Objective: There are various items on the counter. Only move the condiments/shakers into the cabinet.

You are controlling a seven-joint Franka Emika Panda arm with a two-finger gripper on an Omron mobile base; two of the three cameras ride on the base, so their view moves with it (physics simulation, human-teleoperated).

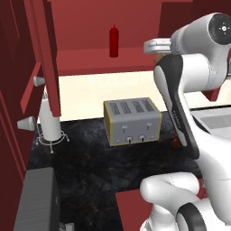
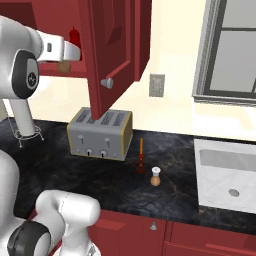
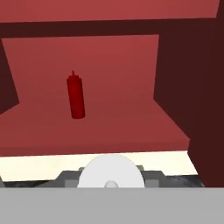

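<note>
A slim dark red bottle (image 1: 113, 41) (image 3: 75, 95) stands upright on the cabinet shelf (image 1: 85, 61) (image 3: 113, 131), toward the back. My gripper (image 2: 64, 61) hangs in front of the open cabinet, level with the shelf, shut on a tan shaker (image 2: 64, 66). That shaker's pale round top (image 3: 111, 171) sits at the bottom of the hand view, below the shelf's front edge. A second tan shaker (image 2: 156, 177) with a pale top stands on the black counter (image 2: 175, 165), right of the toaster. The hand (image 1: 153, 46) is to the right of the bottle.
A grey four-slot toaster (image 1: 132, 121) (image 2: 100, 134) stands under the cabinet. A thin orange-red utensil (image 2: 141, 156) stands beside the counter shaker. An open red cabinet door (image 2: 112, 50) hangs right of my hand, another door (image 1: 45, 58) at left. A sink (image 2: 227, 170) lies at far right.
</note>
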